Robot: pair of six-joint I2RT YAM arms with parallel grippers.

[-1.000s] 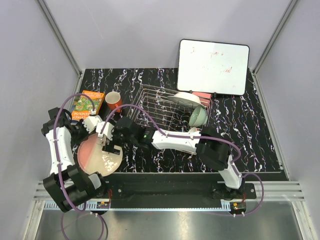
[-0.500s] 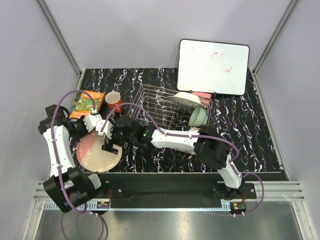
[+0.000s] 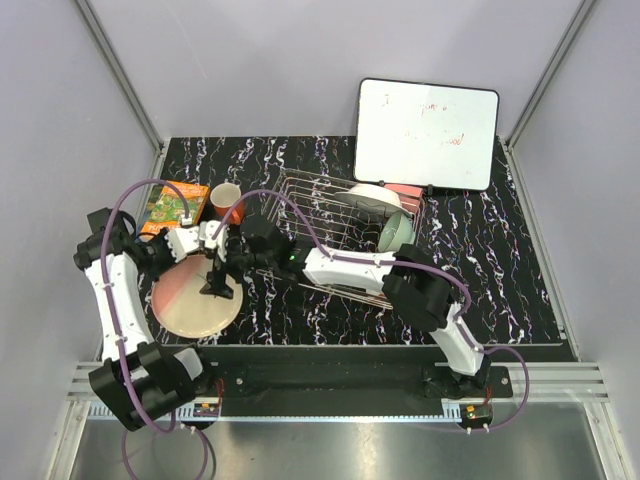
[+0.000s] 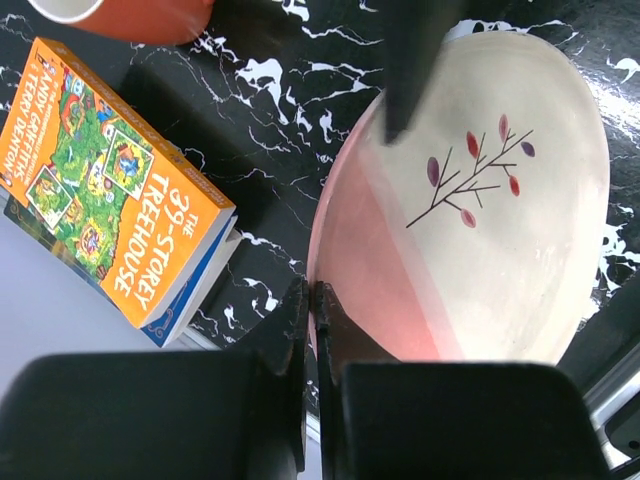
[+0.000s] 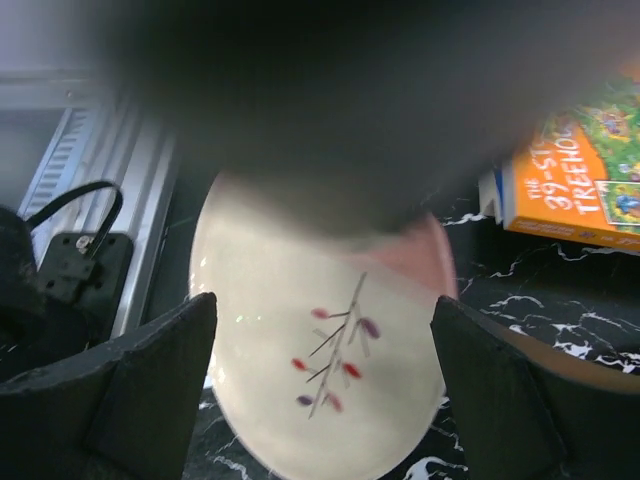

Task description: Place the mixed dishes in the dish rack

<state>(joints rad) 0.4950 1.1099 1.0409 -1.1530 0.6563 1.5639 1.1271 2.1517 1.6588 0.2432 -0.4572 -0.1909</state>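
Note:
The pink-and-cream plate with the twig motif [image 3: 190, 305] is held up above the near left of the table. My left gripper [image 3: 178, 246] is shut on its pink far-left rim, and the left wrist view [image 4: 313, 292] shows the jaws pinching that rim of the plate [image 4: 480, 200]. My right gripper [image 3: 215, 288] is open and empty, hovering over the plate [image 5: 330, 300] with a finger on either side. The orange-red mug [image 3: 226, 201] stands left of the dish rack [image 3: 320, 190]. A white dish [image 3: 375, 198] and the pale green bowl [image 3: 395, 233] stand in the rack.
The green-orange book [image 3: 175, 205] lies just beyond my left gripper, next to the mug, and shows in the left wrist view [image 4: 110, 180]. The whiteboard [image 3: 428, 133] leans behind the rack. The table's near edge and rail run close below the plate.
My left gripper, holding the plate's rim, has shifted toward the far side and the plate moved with it. My right gripper has shifted a little over the plate.

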